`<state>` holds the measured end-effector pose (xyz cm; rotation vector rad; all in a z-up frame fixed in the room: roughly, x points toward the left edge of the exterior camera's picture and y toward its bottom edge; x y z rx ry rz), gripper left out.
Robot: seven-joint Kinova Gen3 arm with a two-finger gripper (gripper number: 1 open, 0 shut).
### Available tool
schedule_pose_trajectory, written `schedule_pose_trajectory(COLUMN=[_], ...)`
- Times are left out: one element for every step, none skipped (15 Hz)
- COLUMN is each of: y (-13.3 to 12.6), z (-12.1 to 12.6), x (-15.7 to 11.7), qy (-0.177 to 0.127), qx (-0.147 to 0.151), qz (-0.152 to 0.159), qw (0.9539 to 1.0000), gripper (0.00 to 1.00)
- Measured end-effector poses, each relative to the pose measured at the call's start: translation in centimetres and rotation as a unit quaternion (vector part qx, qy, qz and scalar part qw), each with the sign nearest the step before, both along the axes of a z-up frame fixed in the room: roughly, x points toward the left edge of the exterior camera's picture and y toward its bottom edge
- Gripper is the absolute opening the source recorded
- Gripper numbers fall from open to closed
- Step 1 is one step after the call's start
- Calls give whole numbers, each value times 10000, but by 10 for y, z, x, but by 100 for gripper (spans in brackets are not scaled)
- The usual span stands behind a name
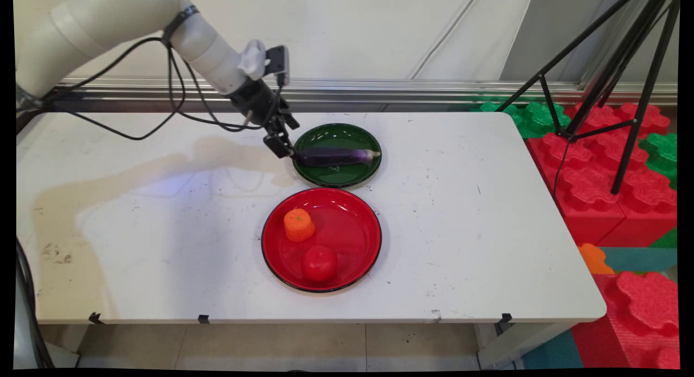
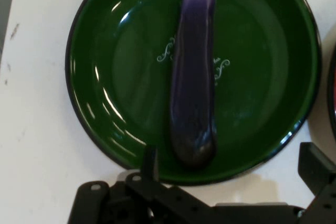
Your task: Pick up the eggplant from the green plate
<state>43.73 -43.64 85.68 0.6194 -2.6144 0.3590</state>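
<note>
The gripper [image 1: 284,148] sat low at the green plate's [image 1: 336,175] left rim, right by the blunt end of the eggplant [image 1: 336,156] — that was the thing it was closest to. The eggplant lay inside the green plate with its long axis running left to right across the plate, its stem end by the plate's right rim and its rounded end by the left rim, so it stretched straight away from the fingers rather than across them. In the hand view the same thing showed: the eggplant [image 2: 193,77] ran straight up the frame from just above the black linkage, over the little white scroll mark in the middle of the green plate [image 2: 105,51]. The fingers looked spread wide — one finger [image 2: 151,162] poked up just left of the eggplant's rounded end and the other sat well off to the right over the table, and nothing was held between them. Whether the near finger was actually touching the eggplant, I couldn't tell. The eggplant itself was long, slim and glossy dark purple, a bit fatter at the near end, with a small greenish stem at the far end. Just in front of the green plate on the white table [image 1: 461,214] sat a red plate [image 1: 352,225] with an orange toy fruit [image 1: 299,224] and a red tomato [image 1: 320,263] in it, both well apart from the gripper.
</note>
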Motion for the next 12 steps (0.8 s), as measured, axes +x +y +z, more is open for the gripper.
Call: schedule_pose_trajectory(y=[-5,-8,-13,-16,-20,-23,-26,-28,-32,-33,-36,-37], z=[-4,-6,-9,-12,-15,-16,-19,-21,-23,-24,-26,-27], x=[-4,-6,-10,-13,-16,-18,-21,-23,-26,-28,-31,-32], qy=[-15,-20,-27,-32,-38,-45,-56,-67,-82,-91,-110,-124], qx=[14,24,42,65,87,104,133,150,178,198,227,244], qz=[-1,-4,-7,-8,-7,-2,2,0,-6,-12,-22,-27], qw=[10000,10000,10000,10000,10000,9999,9999,9999,9998,9998,9997,9996], gripper=[100,100,100,100,100,100,100,100,100,100,100,100])
